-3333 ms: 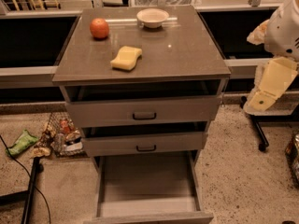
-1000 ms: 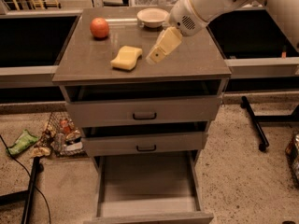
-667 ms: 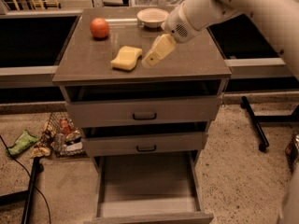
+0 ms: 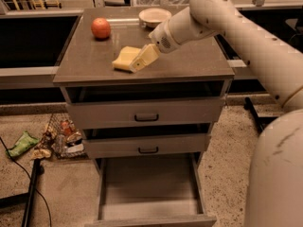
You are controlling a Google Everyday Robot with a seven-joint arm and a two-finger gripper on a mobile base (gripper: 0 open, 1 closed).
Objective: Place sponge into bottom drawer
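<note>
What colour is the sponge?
Pale yellow sponge, seen best in the camera view; the gripper is right beside it.

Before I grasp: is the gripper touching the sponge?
Cannot tell. The camera view has the gripper overlapping the sponge at its right edge; neither contact nor gap shows.

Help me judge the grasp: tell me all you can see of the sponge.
The sponge is a pale yellow, soft-looking foam block lying flat on the grey cabinet top, toward its front edge, apart from the orange behind it. The cream gripper covers its right end, seemingly touching it; its left end is free.
</note>
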